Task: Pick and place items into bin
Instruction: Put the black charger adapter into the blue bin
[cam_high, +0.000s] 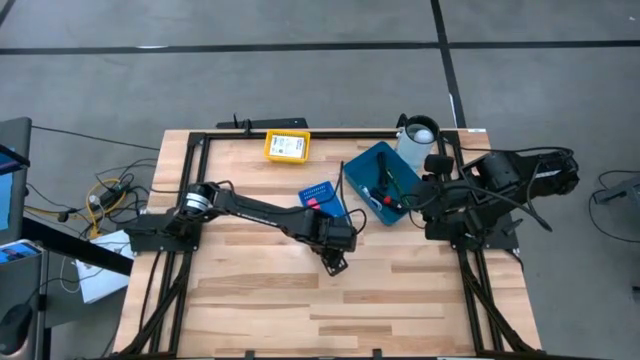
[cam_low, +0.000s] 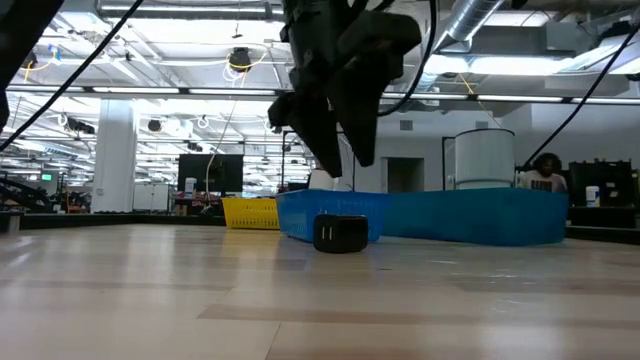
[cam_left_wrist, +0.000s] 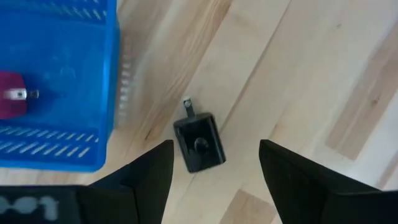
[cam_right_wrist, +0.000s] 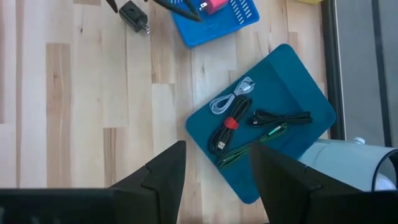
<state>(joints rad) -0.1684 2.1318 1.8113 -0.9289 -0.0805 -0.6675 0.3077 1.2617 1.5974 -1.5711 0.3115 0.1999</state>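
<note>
Pale wooden tabletop (cam_high: 260, 300) carries a small black plug-in charger block (cam_left_wrist: 199, 143); my left gripper (cam_left_wrist: 214, 177) hovers just above it, fingers wide apart, holding nothing. Right gripper (cam_right_wrist: 214, 177) hangs open and empty near the teal plastic bin (cam_right_wrist: 298, 99).

Pale wooden table (cam_high: 400, 300) with smooth grain, glossy black plastic charger (cam_left_wrist: 199, 143), slotted blue plastic basket (cam_left_wrist: 68, 155)

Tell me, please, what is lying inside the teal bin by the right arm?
Inside the teal bin lie coiled cables: a white one, a black one bound with a red tie, another black one and a thin green one. Whatever lies beneath them is covered.
</note>
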